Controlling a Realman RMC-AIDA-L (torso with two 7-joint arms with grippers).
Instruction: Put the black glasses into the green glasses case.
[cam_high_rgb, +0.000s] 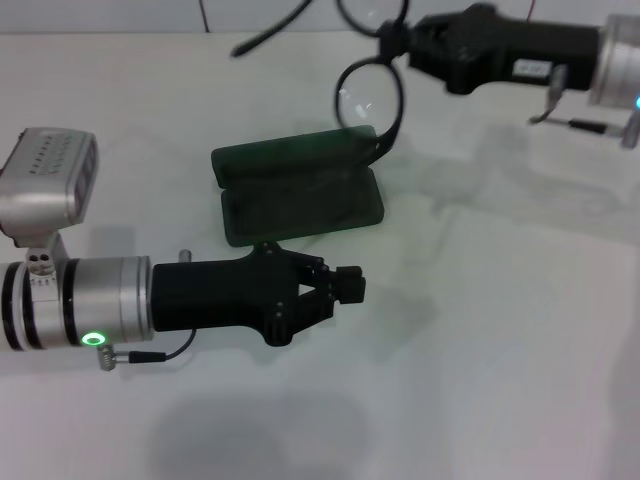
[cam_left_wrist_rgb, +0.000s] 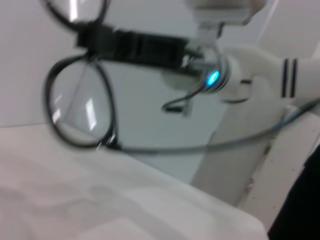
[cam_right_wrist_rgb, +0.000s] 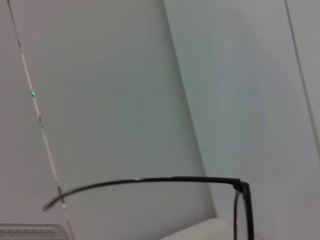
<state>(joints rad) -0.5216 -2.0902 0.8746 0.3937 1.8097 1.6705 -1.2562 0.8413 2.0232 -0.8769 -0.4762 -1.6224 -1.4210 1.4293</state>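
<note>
Above one green glasses case (cam_high_rgb: 298, 190), right gripper (cam_high_rgb: 392, 42) holds one black glasses (cam_high_rgb: 371, 95).

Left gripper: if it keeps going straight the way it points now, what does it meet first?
Probably nothing: the left gripper points across bare table, with the green glasses case off to its side. Depth is uncertain.

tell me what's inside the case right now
The open case shows only its dark lining; nothing lies in it. The glasses hang over its far right corner, held by the right gripper. A lens hides that corner.
</note>
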